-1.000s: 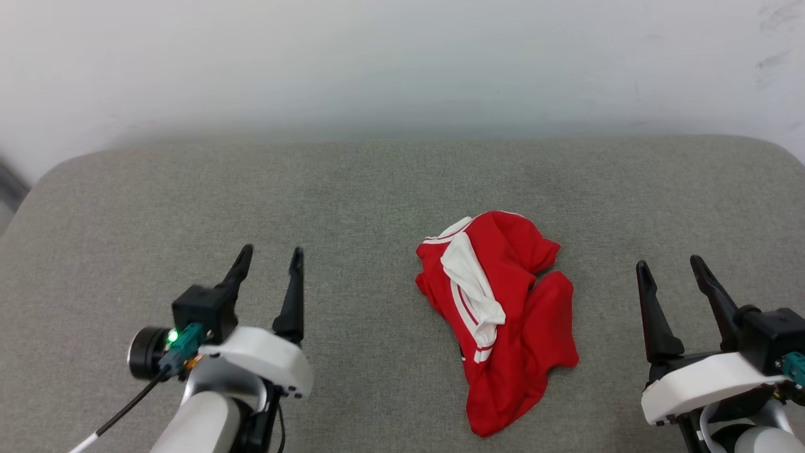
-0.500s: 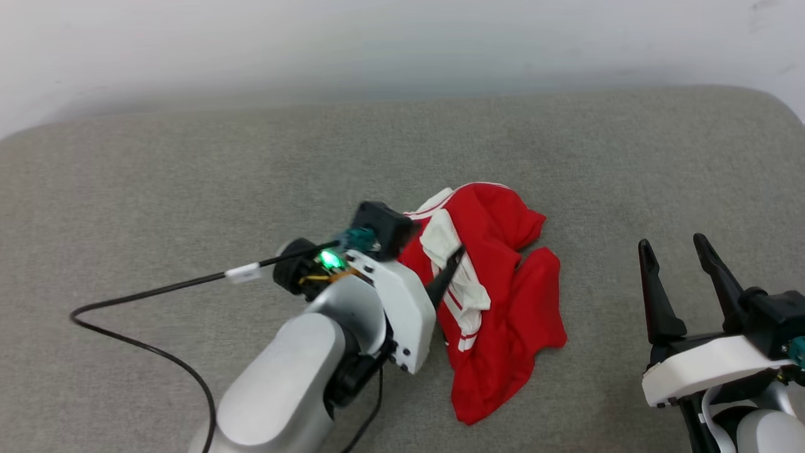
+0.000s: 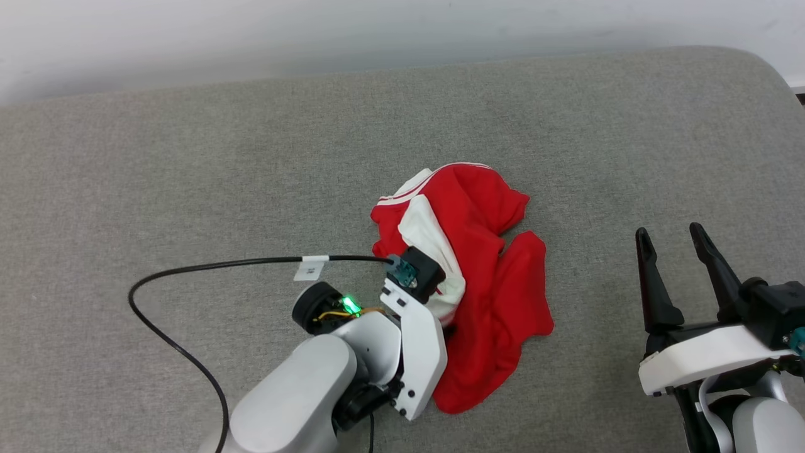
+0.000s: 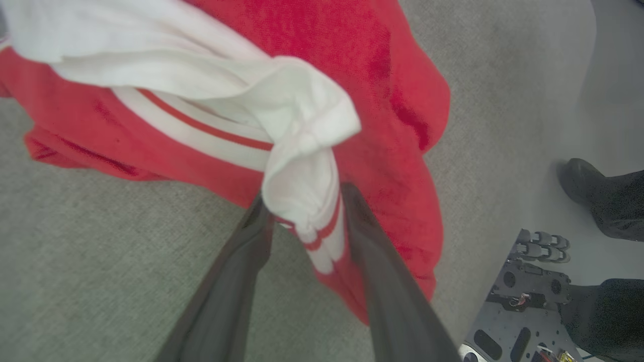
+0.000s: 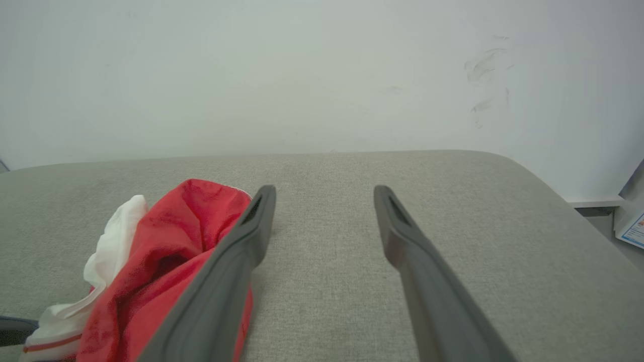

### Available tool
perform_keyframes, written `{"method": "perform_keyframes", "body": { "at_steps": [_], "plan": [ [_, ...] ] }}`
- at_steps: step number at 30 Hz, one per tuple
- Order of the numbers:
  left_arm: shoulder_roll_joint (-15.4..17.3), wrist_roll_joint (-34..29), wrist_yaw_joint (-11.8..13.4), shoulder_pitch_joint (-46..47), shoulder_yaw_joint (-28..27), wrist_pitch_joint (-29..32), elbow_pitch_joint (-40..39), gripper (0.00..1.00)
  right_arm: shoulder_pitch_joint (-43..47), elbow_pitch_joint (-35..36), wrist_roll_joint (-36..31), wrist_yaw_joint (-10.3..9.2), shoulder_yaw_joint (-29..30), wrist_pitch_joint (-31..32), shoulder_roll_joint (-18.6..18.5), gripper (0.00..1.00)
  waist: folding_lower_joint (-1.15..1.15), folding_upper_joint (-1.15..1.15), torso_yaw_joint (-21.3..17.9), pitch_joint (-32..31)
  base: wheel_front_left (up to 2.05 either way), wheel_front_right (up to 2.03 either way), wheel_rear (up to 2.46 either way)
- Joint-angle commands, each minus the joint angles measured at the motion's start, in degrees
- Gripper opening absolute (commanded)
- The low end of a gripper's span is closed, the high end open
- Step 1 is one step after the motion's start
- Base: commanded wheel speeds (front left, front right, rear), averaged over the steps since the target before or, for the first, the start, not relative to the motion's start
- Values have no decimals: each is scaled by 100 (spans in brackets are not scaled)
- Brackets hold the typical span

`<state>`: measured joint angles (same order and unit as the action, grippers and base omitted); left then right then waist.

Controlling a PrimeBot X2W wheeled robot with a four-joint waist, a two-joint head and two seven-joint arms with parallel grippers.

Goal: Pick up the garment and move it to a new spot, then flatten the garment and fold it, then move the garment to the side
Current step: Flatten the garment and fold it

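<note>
The garment [image 3: 497,296], red with a white sleeve and red-striped trim, lies crumpled on the grey cushion right of centre. My left arm reaches over its left side, and the wrist housing [image 3: 415,277] hides the fingers from the head camera. In the left wrist view my left gripper [image 4: 307,201] straddles the bunched white sleeve cuff [image 4: 307,201] of the garment [image 4: 392,75]. Its fingers stand apart, close against both sides of the cuff. My right gripper [image 3: 668,231] is open and holds nothing, right of the garment [image 5: 166,241], and its own view shows my right gripper [image 5: 324,190] raised well above the cushion, with the garment at the left.
The grey cushion [image 3: 188,157] ends at a rounded far right corner [image 3: 777,69] below a white wall. A black cable [image 3: 188,270] loops left from the left wrist. Past the cushion's edge, the left wrist view shows a person's dark shoe [image 4: 598,201] and a metal base plate [image 4: 523,296].
The head camera has tilted down. My left arm swung right from the lower left, came down over the garment's white sleeve, and its fingers have narrowed slightly. The right arm has stayed put.
</note>
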<state>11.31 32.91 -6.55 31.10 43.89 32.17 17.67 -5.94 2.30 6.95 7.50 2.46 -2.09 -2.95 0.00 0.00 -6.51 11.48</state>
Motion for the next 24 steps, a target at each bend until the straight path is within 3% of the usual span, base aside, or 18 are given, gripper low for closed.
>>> {"method": "perform_keyframes", "body": {
  "at_steps": [1, 6, 11, 18, 24],
  "plan": [
    [29, -54, 10, 111, -30, -58, -21, 0, -55, -21, 11, -2, -4, -49, 10, 100, 0, 0, 1, 0, 0, 0, 0],
    [77, -207, 189, 232, -233, -575, -268, 0, 15, -98, 46, -2, 74, -65, 10, 100, 0, 0, 139, -72, 0, 0, 0],
    [283, -305, 629, 39, -697, -1203, -706, 0, 53, -107, 12, -2, 99, -37, 10, 100, 0, 0, 385, -203, 0, 0, 0],
    [845, -93, 1481, -1212, -1389, -1581, -1252, 0, 90, -4, -51, -2, 166, 43, 9, 100, 0, 0, 691, -273, 0, 0, 0],
    [930, 473, 1762, -2485, -1582, -1457, -1128, 0, 107, 26, -77, -2, 118, 97, 9, 100, 0, 0, 778, -314, 0, 0, 0]
  ]
}}
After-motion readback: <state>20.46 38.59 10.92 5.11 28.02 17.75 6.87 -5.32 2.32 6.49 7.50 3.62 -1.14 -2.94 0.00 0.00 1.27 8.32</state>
